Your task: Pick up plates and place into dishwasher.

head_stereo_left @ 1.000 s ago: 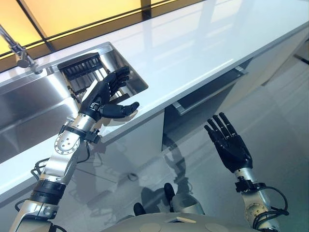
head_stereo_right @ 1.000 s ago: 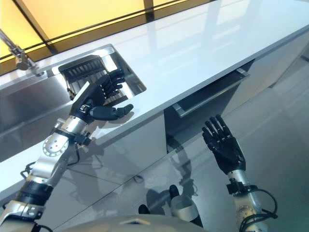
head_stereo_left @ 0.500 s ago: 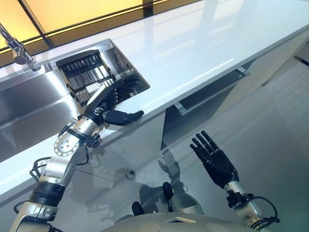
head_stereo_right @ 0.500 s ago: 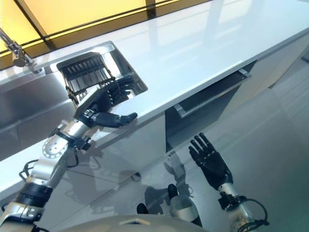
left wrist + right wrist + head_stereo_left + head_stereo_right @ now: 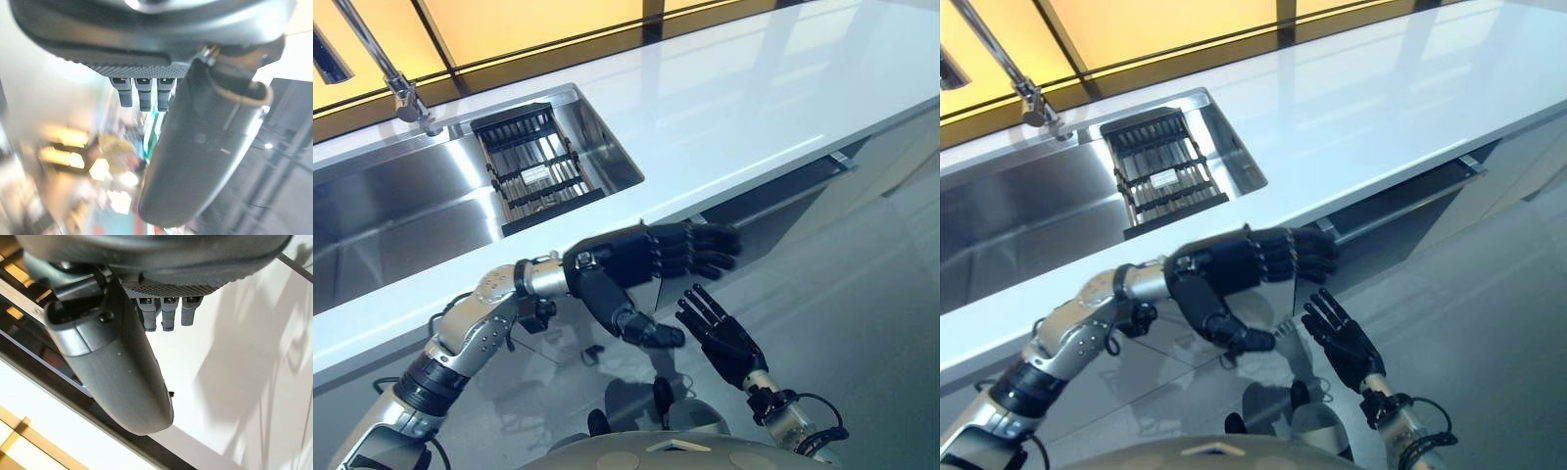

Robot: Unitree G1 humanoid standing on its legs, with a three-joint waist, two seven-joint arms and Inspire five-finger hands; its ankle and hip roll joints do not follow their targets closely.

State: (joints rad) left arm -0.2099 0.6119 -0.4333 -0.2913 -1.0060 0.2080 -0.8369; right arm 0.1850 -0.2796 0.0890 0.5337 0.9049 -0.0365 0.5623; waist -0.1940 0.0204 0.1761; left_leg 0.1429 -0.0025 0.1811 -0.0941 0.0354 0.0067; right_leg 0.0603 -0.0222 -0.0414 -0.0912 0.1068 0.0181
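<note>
Stainless sink and its dark rack are seen without plates, while the left hand and right hand, both relaxed and empty, risk being knocked together below the white counter.

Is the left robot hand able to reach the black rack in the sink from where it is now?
Probably yes. The left robot hand is open, holds nothing and hangs in front of the counter edge. The black rack lies uncovered in the sink, and nothing stands on the counter between them.
</note>
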